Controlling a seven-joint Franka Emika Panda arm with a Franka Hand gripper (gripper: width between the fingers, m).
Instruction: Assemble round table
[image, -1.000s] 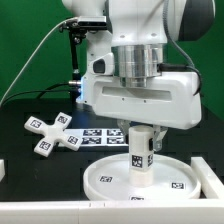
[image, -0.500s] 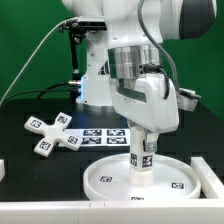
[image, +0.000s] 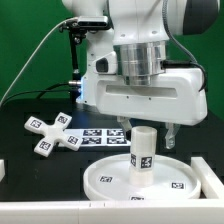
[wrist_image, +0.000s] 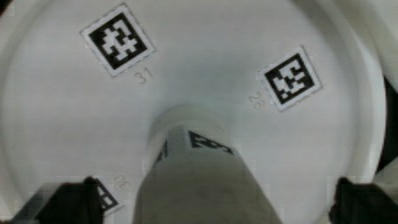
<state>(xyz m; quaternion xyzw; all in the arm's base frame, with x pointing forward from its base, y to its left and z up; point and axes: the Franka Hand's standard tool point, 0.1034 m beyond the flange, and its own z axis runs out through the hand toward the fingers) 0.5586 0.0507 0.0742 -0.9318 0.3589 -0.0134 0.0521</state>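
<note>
1. Done, as far as can be judged: the round tabletop disc (image: 110, 182) lies flat on the black table (image: 50, 170), rim up. The short cylindrical leg (image: 143, 155) stands upright at the disc's middle, its tag facing the exterior camera.
2. The leg stands on its own. The claw (image: 144, 136) hangs over it with its jaws wide apart, one on each side of the leg's top. No pad can be seen touching it. The wrist view agrees: the leg rises between the two dark fingertips (wrist_image: 128, 197) with free space on both sides.
3. Not settled by the pictures: whether the leg is turned fully home in the disc or only seated there. The joint at its foot is too small to read, though the leg does not look tilted.
4. Left to do: the cross-shaped base (image: 52, 132) lies untouched on the table. It is well apart from the disc, toward the exterior view's left, and just beside the marker board (image: 100, 133).
5. My reading is that the base has to be picked up, brought over the leg's free top end, set down square on it and fastened.
6. Overall the job looks past its middle: one of the two joints appears made and one part waits.
</note>
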